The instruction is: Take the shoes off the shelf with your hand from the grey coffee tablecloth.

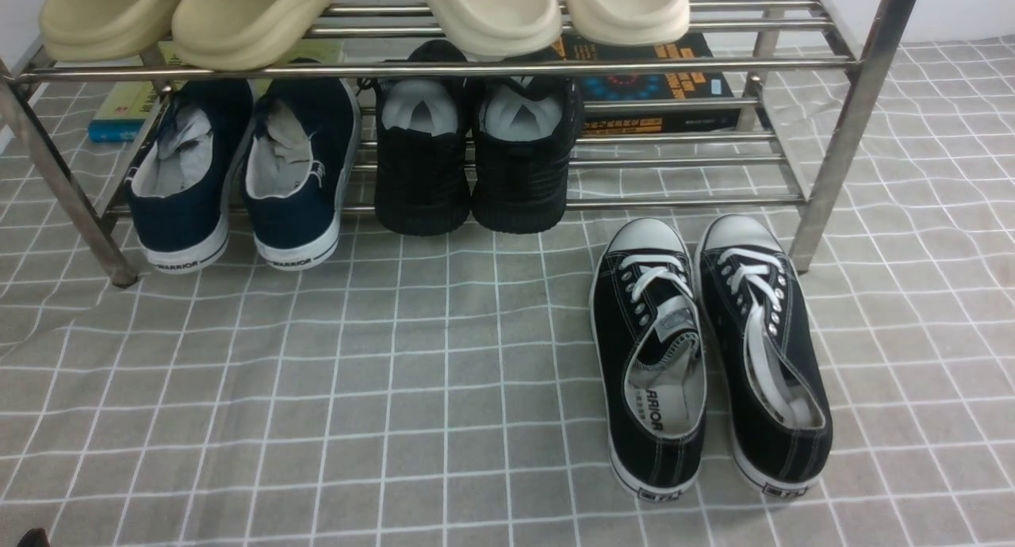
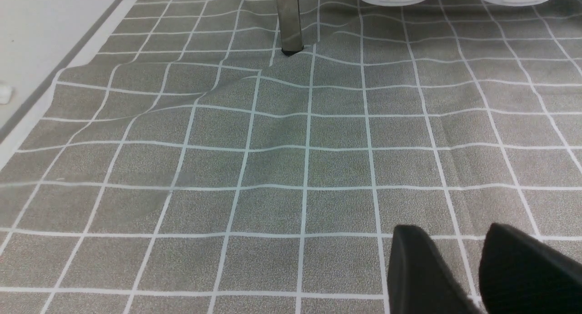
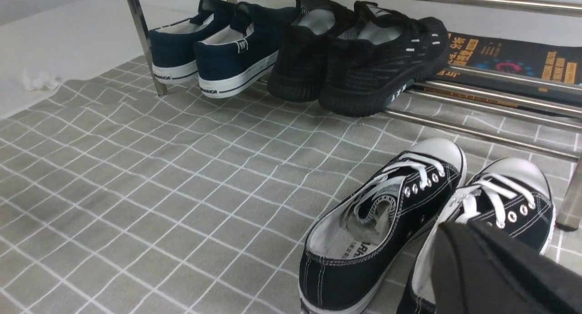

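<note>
black sneakers (image 1: 706,357), side by side, on tablecloth (image 1: 317,388)

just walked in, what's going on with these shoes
A two-armed robot is taking shoes off a steel shelf. The black canvas sneakers already stand side by side on the grey checked cloth, in front of the shelf, held by nothing. The right gripper is shut and empty well back from them. The left gripper is slightly open above bare cloth. A navy pair and a black knit pair remain on the lower tier.
</note>
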`<state>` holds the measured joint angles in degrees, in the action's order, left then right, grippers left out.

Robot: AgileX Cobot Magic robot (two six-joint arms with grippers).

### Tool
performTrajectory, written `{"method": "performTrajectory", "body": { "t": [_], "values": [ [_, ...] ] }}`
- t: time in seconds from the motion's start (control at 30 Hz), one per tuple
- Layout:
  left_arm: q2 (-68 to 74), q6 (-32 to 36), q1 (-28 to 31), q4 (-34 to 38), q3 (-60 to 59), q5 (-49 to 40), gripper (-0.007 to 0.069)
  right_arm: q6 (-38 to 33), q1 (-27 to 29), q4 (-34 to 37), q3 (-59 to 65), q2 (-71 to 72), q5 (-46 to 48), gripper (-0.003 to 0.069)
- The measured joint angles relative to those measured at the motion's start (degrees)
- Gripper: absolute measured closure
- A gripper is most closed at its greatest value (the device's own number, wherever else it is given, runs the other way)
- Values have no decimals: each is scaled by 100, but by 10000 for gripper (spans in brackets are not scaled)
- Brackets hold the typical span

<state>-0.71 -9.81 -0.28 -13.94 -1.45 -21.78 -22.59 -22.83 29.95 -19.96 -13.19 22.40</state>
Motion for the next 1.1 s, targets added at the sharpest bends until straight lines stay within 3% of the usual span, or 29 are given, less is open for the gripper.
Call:
{"method": "performTrajectory", "body": {
  "t": [0.2, 0.23, 0.37, 0.63, 0.93, 1.1],
  "values": [
    [0, 0, 0, 0, 0, 0, 384, 362, 236, -517, 589, 12, -1193, 642],
    [0, 0, 0, 0, 0, 0, 384, 637, 476, -973, 893, 66, -1427, 639],
    [0, 0, 0, 0, 0, 0, 384, 1472, 1174, -2084, 1417, 201, -1485, 636],
    [0, 0, 0, 0, 0, 0, 384, 2701, 2231, -3389, 2079, 672, -1446, 628],
    [0, 0, 0, 0, 0, 0, 384, 3084, 2499, -3554, 2141, 1372, -736, 617],
    [0, 0, 0, 0, 0, 0, 384, 3084, 2201, -3471, 2141, 1372, -339, 607]
  ]
}}
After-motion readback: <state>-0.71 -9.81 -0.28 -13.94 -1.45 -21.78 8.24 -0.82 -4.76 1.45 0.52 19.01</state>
